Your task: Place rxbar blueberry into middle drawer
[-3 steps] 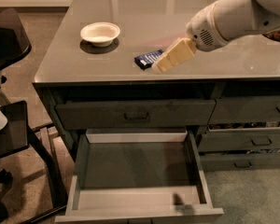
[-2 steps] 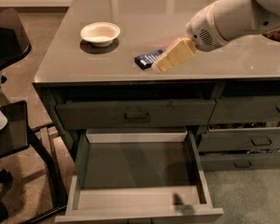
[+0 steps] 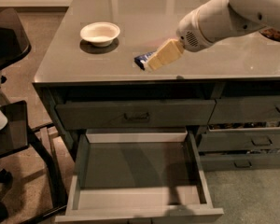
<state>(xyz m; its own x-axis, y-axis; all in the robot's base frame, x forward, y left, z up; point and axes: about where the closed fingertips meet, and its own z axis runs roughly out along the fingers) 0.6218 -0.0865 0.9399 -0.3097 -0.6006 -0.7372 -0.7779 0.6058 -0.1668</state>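
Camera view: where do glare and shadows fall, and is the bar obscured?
Camera view: pale reflections streak the far tabletop; the white bowl casts a dark shadow; the gripper, at the tabletop's front, covers part of the rxbar blueberry; soft shadows cross the floor of the open middle drawer.

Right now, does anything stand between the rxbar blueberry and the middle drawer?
Nothing visible does. The end effector is still well above the rxbar blueberry near the desk's front edge; the middle drawer is open below it; the white bowl sits well aside.
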